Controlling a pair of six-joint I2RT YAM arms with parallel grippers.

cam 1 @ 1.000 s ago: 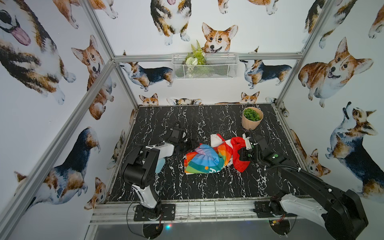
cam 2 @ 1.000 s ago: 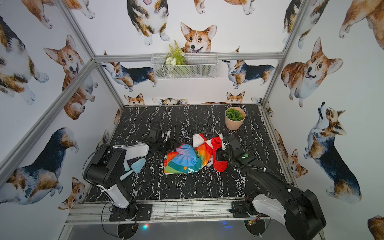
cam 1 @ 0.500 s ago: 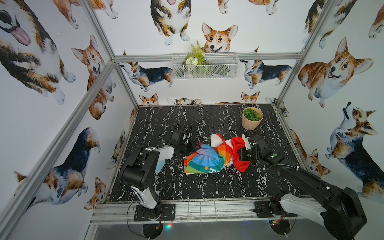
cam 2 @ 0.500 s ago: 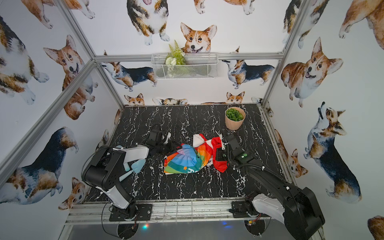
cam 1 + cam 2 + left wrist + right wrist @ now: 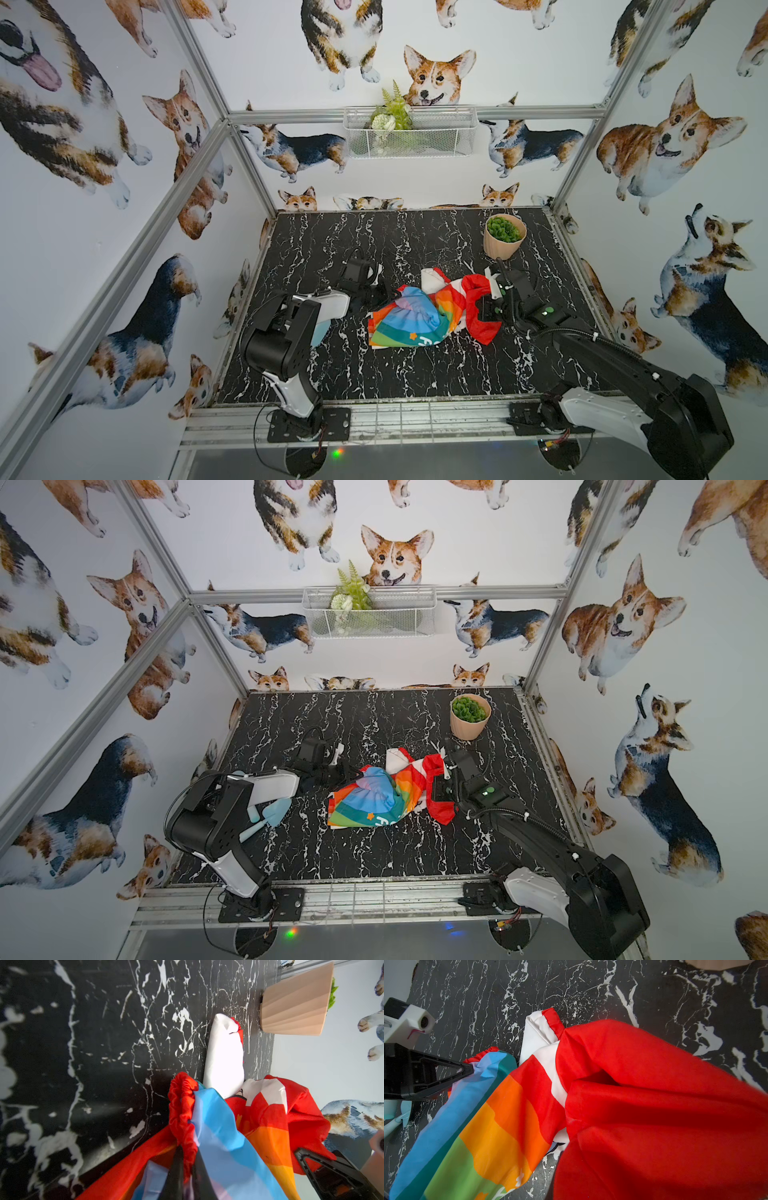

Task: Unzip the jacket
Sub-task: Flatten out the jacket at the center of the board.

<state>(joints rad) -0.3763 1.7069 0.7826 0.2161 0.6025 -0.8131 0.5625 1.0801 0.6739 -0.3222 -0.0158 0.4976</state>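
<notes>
Cloth of the jacket point(image 5: 419, 316), crumpled on the table point(image 5: 374, 374), is judged thin, light and floppy. Its sleeve cuff point(image 5: 182, 1105) is pinched in the closed left gripper point(image 5: 188, 1153); its hood point(image 5: 654, 1105) seems pinched by the closed right gripper point(image 5: 484, 309). The hidden zip tab should be held.

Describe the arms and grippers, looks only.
The left arm and right arm mix black joint housings with white shell links. A black ribbed cable runs along the right arm; green dots mark its wrist. The left gripper and right gripper are black, with triangular trussed fingers.
</notes>
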